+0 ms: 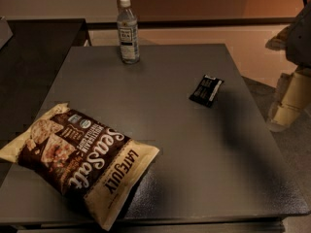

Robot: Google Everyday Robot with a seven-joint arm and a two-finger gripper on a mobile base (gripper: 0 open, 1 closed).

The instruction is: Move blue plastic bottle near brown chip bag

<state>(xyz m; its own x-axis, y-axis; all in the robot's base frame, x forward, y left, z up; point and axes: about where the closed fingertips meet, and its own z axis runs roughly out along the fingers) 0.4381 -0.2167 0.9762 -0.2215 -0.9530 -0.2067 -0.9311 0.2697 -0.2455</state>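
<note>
1 bag (77, 154), bottle (128, 33); end effector (286, 103) right

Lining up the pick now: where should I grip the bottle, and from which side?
Probably the bottle on its straight body at the label, below the narrow cap. It stands upright at the far edge of the table, so come in level from the right, where the tool hangs beside it; the flat bar lies nearer, off that path.
</note>
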